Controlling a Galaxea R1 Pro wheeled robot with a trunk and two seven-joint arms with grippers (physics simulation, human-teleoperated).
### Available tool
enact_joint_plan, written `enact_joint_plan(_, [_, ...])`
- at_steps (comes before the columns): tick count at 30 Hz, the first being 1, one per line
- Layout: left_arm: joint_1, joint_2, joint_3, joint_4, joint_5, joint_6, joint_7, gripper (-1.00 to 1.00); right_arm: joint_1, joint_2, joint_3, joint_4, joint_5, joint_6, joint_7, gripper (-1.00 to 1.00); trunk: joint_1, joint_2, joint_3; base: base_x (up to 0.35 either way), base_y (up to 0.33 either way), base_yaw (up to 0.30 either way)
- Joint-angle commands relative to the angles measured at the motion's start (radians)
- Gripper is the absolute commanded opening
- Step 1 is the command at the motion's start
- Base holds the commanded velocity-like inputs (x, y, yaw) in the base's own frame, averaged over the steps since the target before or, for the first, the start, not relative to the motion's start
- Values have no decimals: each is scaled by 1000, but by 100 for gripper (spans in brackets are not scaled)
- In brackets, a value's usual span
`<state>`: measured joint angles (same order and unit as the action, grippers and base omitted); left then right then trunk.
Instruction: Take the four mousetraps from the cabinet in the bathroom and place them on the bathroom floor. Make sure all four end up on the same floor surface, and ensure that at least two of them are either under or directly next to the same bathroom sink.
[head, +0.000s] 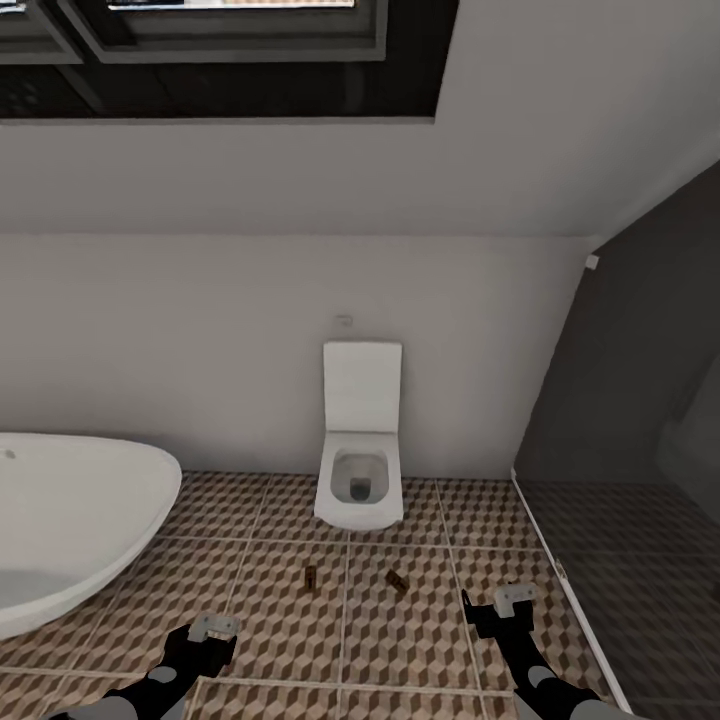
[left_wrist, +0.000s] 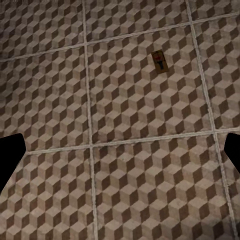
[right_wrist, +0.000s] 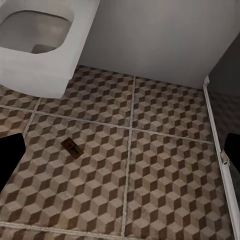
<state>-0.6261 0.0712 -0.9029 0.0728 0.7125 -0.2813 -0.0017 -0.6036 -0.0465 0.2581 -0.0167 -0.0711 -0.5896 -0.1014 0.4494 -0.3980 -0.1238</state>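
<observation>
At the far left the white bathtub (head: 70, 520) is cut off by the picture's edge. My left pincer (head: 212, 630) hovers over the patterned bathroom floor (head: 270, 610), its fingers spread wide with nothing between them. One mousetrap (head: 310, 577) lies flat on the tiles ahead of it and a little to the right; my left wrist camera shows it too (left_wrist: 159, 60). A second mousetrap (head: 397, 581) lies near it, in front of the toilet (head: 360, 470), ahead and left of my right pincer (head: 500, 603), also spread and empty. Both traps are too small to make out their wire parts. The shower tray (head: 640, 580) sits dim at the right
</observation>
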Motion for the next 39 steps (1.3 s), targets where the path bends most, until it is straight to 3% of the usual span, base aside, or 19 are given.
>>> enact_joint_plan(1, [-1, -1, -7, 2, 3, -4, 0, 100, -1, 0, 9, 0, -7, -3, -3, 100, 1, -2, 0, 0, 0, 0])
enact_joint_plan(39, [-1, -1, -7, 2, 4, -4, 0, 100, -1, 0, 9, 0, -7, -1, -3, 100, 1, -2, 61, 0, 0, 0])
